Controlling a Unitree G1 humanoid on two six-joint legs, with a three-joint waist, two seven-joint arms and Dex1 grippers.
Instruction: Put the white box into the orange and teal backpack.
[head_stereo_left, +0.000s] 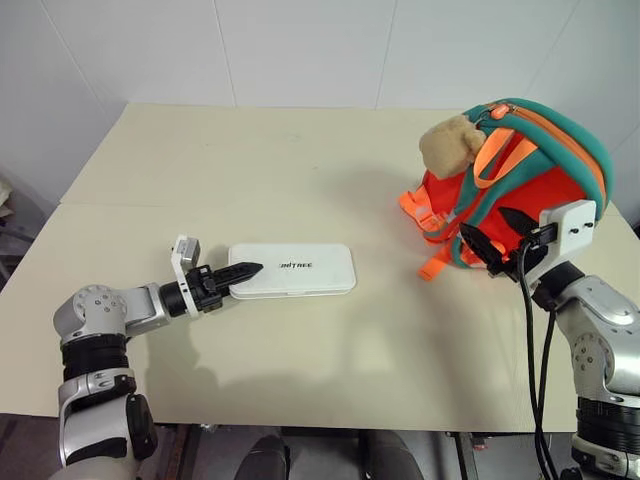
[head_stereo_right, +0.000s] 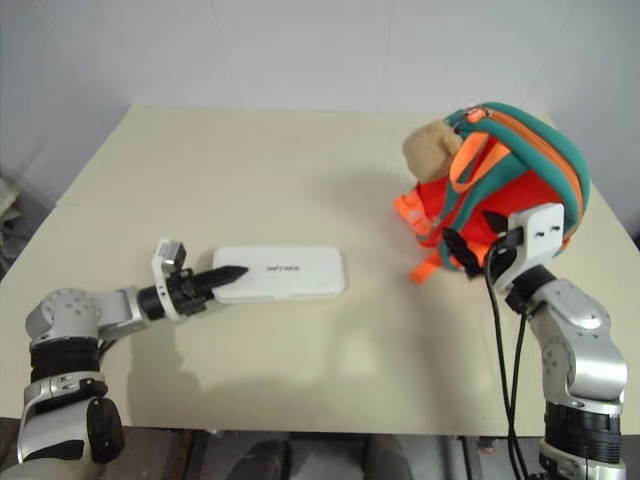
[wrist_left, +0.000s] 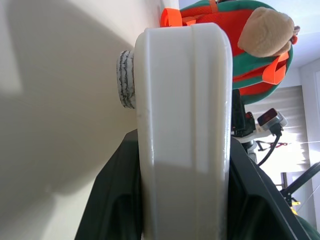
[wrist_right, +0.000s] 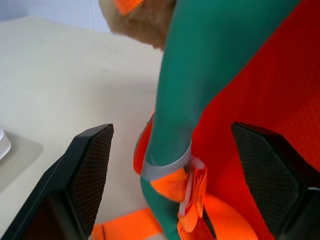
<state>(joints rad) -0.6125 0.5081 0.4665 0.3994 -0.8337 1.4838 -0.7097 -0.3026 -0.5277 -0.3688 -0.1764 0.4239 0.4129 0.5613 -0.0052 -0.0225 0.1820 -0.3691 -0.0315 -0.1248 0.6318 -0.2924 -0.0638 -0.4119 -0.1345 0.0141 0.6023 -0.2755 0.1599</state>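
While the left tool (head_stereo_left: 243, 270) clamps the white box's (head_stereo_left: 295, 270) near-left end on the worktop (head_stereo_left: 250, 170), the right tool (wrist_right: 175, 170) stands wide at the backpack (head_stereo_left: 530, 190), likely to steady it.

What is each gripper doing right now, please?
Left gripper: shut on the white box.
Right gripper: open at the orange and teal backpack.
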